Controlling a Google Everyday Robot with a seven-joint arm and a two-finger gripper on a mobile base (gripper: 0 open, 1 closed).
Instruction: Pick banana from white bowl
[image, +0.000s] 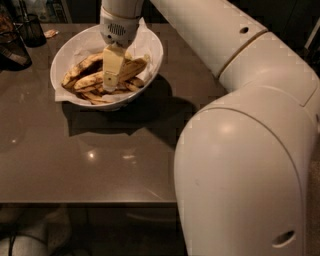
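- Gripper (109, 85) lowered straight down into the white bowl (156, 50), near the bowl's middle, tip down among the fruit.
- Claw state: released or clenched, cannot tell from this angle.
- Banana (132, 68) lying inside the bowl, across its middle; long, yellow, brown-speckled, one end pointing toward the bowl's right rim, middle stretch hidden behind the gripper.
- Contact between gripper and banana: cannot tell.
- Other browned bananas (81, 68) heaped in the bowl's left half and along its near side.
- White paper (146, 34) lining the bowl, one corner standing up past the far right rim.
- Brown table (100, 155) under the bowl, dark shadow spreading from the bowl's near right side.
- Dark cup (31, 30) well apart from the bowl, off to its far left.
- Bulky white arm (240, 150) to the right of the bowl, reaching in over its far rim.
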